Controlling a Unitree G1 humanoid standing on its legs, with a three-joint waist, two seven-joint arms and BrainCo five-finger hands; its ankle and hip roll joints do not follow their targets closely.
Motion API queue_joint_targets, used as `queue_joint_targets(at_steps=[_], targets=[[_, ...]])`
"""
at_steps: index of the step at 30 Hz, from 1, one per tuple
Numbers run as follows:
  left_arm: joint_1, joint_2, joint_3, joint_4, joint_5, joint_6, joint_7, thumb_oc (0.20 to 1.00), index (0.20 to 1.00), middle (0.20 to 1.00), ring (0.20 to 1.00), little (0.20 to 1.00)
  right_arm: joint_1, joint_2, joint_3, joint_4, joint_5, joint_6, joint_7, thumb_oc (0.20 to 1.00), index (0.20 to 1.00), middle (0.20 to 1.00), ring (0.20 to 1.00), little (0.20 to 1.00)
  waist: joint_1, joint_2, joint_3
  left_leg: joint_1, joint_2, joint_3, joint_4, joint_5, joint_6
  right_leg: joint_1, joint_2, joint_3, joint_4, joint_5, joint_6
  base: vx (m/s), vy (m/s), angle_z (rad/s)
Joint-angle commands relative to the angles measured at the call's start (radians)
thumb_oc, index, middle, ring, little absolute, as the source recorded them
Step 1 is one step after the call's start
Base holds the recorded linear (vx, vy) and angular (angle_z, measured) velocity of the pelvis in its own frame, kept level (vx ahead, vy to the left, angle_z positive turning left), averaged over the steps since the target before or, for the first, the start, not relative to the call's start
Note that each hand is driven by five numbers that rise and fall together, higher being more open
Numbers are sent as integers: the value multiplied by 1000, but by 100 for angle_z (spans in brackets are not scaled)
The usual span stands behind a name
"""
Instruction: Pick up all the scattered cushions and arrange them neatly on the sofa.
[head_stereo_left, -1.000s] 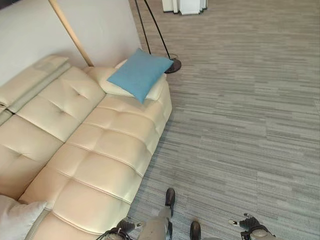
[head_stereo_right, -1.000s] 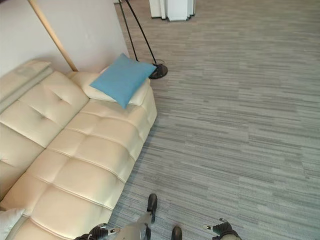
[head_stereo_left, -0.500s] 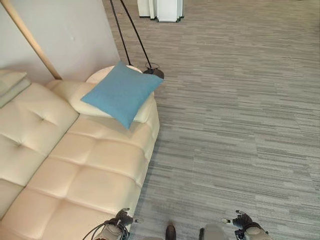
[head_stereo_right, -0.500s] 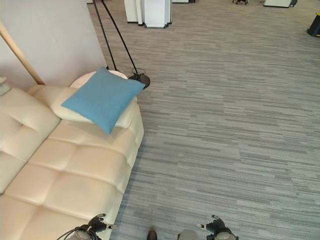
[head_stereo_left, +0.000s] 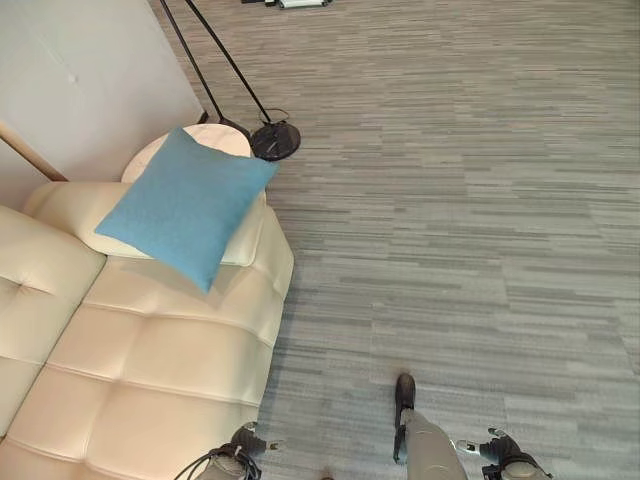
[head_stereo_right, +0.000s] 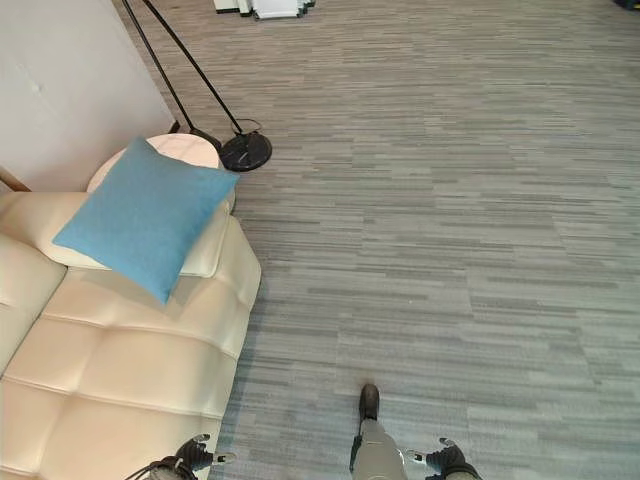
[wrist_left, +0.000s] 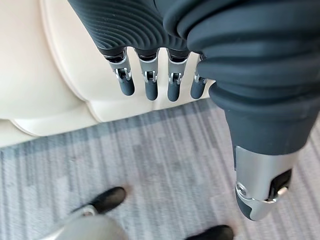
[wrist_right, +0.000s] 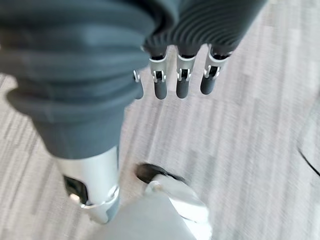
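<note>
Hands hang low at your sides, both empty: your left hand (wrist_left: 165, 75) with fingers straight and relaxed above the sofa's (head_stereo_left: 150, 370) front edge, your right hand (wrist_right: 175, 80) likewise slack over the grey carpet (head_stereo_left: 450, 200). You have one blue cushion (head_stereo_left: 185, 205) lying tilted on the sofa's armrest end. One floor lamp base (head_stereo_left: 274, 140) stands just behind it. The sofa's far-left part is cut off.

A black lamp base (head_stereo_left: 275, 140) sits on grey striped carpet (head_stereo_left: 470, 220) at 11 o'clock, two thin black poles (head_stereo_left: 205, 60) leaning up from it. A round pale side table (head_stereo_right: 185, 150) touches the base, beside a white wall (head_stereo_left: 80, 80).
</note>
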Motion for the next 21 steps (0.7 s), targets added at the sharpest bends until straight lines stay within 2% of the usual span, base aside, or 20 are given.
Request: queue_joint_targets(at_steps=[1, 3, 4, 5, 7, 9, 10, 12, 16, 18, 20, 21], targets=[[-2, 29, 13, -14, 19, -2, -3, 1000, 1000, 1000, 1000, 1000, -1, -22, 31, 8, 16, -19, -10, 1000, 1000, 1000, 1000, 1000, 5, -21, -20, -88, -7, 0, 88, 68, -24, 10, -38, 41, 20, -87, 59, 175, -143, -20], [-1, 31, 14, -21, 11, 3, -4, 1000, 1000, 1000, 1000, 1000, -1, -24, 29, -5, 30, -22, -12, 1000, 1000, 1000, 1000, 1000, 11, -32, -13, -143, -17, -11, 250, 141, -33, 48, -30, 46, 27, -121, 31, 276, -212, -20], [1, 34, 16, -25, 10, 5, -2, 1000, 1000, 1000, 1000, 1000, -1, -25, 29, -8, 33, -20, -11, 1000, 1000, 1000, 1000, 1000, 15, -40, -11, -166, -15, 4, 299, 156, -33, 66, -28, 48, 30, -138, 19, 357, -243, -12], [0, 37, 17, -32, 8, 7, 0, 1000, 1000, 1000, 1000, 1000, -4, -30, 30, -9, 37, -17, -14, 1000, 1000, 1000, 1000, 1000, 27, -57, -3, -227, -6, 47, 354, 156, -23, 108, -33, 44, 26, -168, 6, 254, -162, -3], [1, 36, 15, -34, 7, 6, 1, 1000, 1000, 1000, 1000, 1000, -4, -31, 30, -9, 40, -16, -15, 1000, 1000, 1000, 1000, 1000, 34, -60, 1, -259, 5, 75, 358, 140, -18, 125, -34, 41, 23, -179, 4, 203, -108, 1], [1, 35, 10, -35, 12, 7, -1, 1000, 1000, 1000, 1000, 1000, -2, -34, 27, -10, 47, -15, -13, 1000, 1000, 1000, 1000, 1000, 48, -67, 3, -316, 20, 146, 272, 99, -3, 164, -40, 19, 4, -196, 10, 262, -82, 14], [4, 34, 10, -39, 11, 7, -1, 1000, 1000, 1000, 1000, 1000, 1, -38, 27, -11, 49, -17, -15, 1000, 1000, 1000, 1000, 1000, 61, -64, 6, -335, 11, 170, 212, 79, 2, 189, -38, 12, -9, -205, 17, 243, -35, 40], [10, 33, 15, -39, 8, 6, -3, 1000, 1000, 1000, 1000, 1000, 2, -42, 28, -10, 46, -18, -16, 1000, 1000, 1000, 1000, 1000, 74, -56, 4, -366, -3, 186, 128, 87, 0, 212, -30, 4, -20, -218, 25, 227, -9, 23], [32, 36, 27, -43, 2, 0, -1, 1000, 1000, 1000, 1000, 1000, -1, -37, 44, -6, 30, -16, -29, 1000, 1000, 1000, 1000, 1000, 123, -24, 5, -432, 2, 222, -89, 250, -25, 311, 17, -16, -67, -258, 35, 337, 32, 14], [55, 45, 62, -37, -27, 1, -1, 1000, 1000, 1000, 1000, 1000, -2, -26, 46, -9, 26, -7, -34, 1000, 1000, 1000, 1000, 1000, 155, -23, 7, -463, 23, 308, -156, 281, -33, 381, 32, -21, -74, -297, 40, 440, 110, 19], [67, 46, 74, -24, -25, 5, -1, 1000, 1000, 1000, 1000, 1000, -2, -20, 48, -9, 19, -3, -31, 1000, 1000, 1000, 1000, 1000, 161, -23, -6, -439, 34, 332, -179, 283, -21, 393, 37, -24, -67, -305, 45, 244, 100, -9], [74, 46, 80, -18, -24, 7, 1, 1000, 1000, 1000, 1000, 1000, 3, -12, 48, -8, 17, -3, -30, 1000, 1000, 1000, 1000, 1000, 165, -21, -18, -431, 38, 337, -174, 300, -15, 404, 39, -27, -64, -313, 45, 312, 121, -13]])
